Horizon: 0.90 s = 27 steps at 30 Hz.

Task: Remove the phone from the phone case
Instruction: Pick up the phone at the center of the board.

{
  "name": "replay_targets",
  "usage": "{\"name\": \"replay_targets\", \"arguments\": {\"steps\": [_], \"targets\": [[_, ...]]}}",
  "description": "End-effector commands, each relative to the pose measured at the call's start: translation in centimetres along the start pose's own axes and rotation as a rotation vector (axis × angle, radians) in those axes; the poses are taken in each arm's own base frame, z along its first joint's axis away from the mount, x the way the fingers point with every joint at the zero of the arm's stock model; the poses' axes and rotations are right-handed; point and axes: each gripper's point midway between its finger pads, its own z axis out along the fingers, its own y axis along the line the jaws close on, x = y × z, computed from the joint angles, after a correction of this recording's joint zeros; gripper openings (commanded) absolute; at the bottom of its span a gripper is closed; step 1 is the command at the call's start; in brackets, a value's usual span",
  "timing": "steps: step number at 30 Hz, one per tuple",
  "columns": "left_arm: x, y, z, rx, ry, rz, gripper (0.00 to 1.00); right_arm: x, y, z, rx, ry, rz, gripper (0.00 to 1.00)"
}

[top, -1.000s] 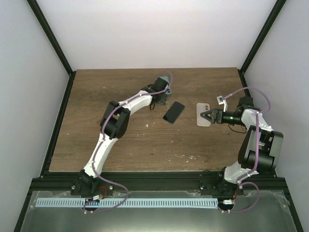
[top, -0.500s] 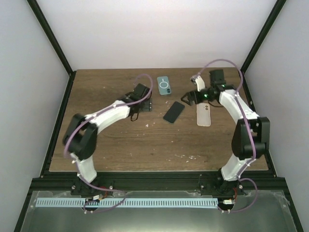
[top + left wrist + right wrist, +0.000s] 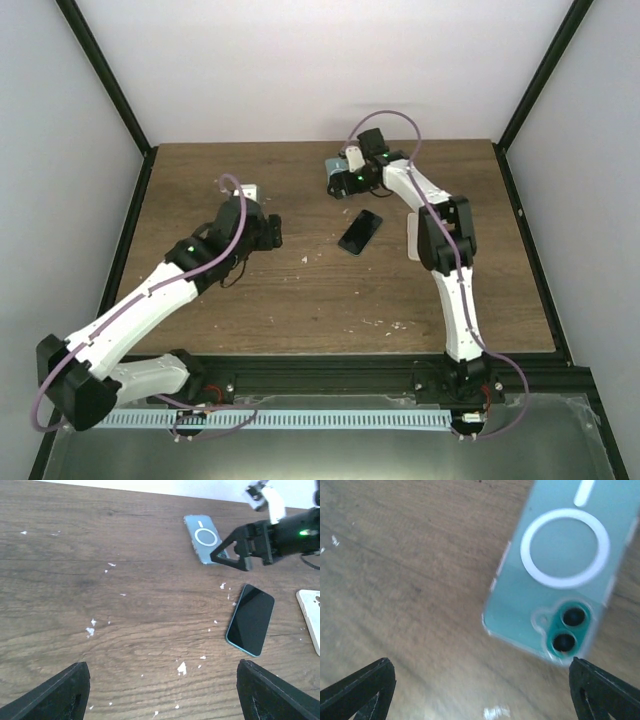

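Observation:
A teal phone in a clear case (image 3: 560, 570) with a white ring lies back up at the far middle of the table. It also shows in the left wrist view (image 3: 202, 545), and in the top view (image 3: 329, 165) it is mostly hidden by my right gripper. My right gripper (image 3: 480, 695) is open and empty, hovering low over the phone's near edge (image 3: 337, 183). My left gripper (image 3: 165, 700) is open and empty, left of and apart from the phone (image 3: 268, 232).
A black phone (image 3: 360, 232) lies screen up in the middle, also visible in the left wrist view (image 3: 250, 620). A white phone or case (image 3: 413, 240) lies to its right, partly behind the right arm. White crumbs (image 3: 181, 668) dot the wood.
My left arm has risen away from the teal phone and moved a little left. My right arm has swung from the white item over to the teal phone.

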Motion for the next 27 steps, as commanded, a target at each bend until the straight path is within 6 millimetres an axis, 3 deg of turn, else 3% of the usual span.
{"name": "replay_targets", "arguments": {"steps": [1, 3, 6, 11, 16, 20, 24, 27], "targets": [[0.7, 1.4, -1.9, -0.016, -0.003, 0.01, 0.81, -1.0, -0.9, 2.8, 0.095, 0.013, 0.029, 0.96], [1.0, 1.6, -2.3, -0.01, -0.003, 0.011, 0.81, -0.1, -1.5, 4.5, 0.117, 0.038, 0.036, 0.96], [1.2, 1.8, -2.8, 0.0, -0.007, 0.009, 0.81, 0.3, -2.6, 5.4, 0.187, 0.039, 0.056, 0.99], [1.7, 1.6, -2.6, 0.024, -0.018, 0.005, 0.81, 0.1, -3.2, 5.5, 0.224, 0.021, 0.067, 0.99], [2.2, 0.8, -2.3, 0.067, 0.009, 0.006, 0.81, -1.8, -4.8, 4.7, 0.328, -0.058, 0.084, 1.0], [2.3, 0.8, -2.7, 0.081, 0.01, 0.002, 0.81, -1.2, -5.8, 6.0, 0.362, -0.044, 0.104, 1.0], [2.4, 1.0, -3.3, 0.094, -0.008, -0.015, 0.81, -0.2, -5.9, 7.1, 0.355, -0.011, 0.085, 0.99], [2.8, 0.9, -3.2, 0.105, -0.002, -0.019, 0.81, 0.4, -4.5, 8.3, 0.254, 0.018, 0.022, 0.99]]}}
